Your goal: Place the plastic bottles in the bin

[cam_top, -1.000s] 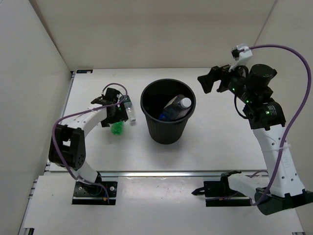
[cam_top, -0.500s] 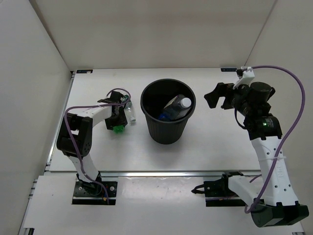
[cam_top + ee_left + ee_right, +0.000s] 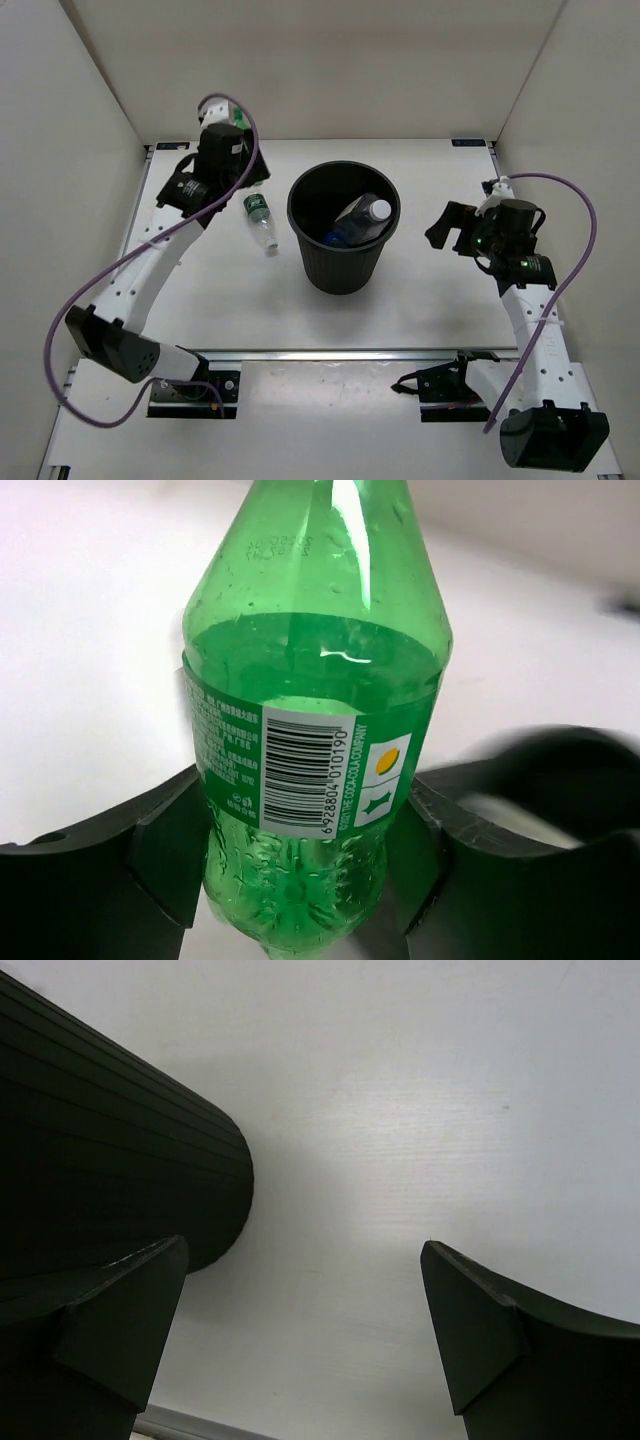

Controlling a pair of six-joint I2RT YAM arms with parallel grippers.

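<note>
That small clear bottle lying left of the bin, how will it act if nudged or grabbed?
The clear bottle with green label lies on its side, so a nudge would probably roll it. It looks empty and small, so likely light. Thin clear plastic may dent under a firm squeeze.

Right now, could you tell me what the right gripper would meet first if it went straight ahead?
Probably the bare table, passing just beside the bin, though depth is unclear.

White matte tabletop. 3 plain white panels enclose it: back wall, left wall, right wall. Metal rail along near edge. Light even, shadows soft.
</note>
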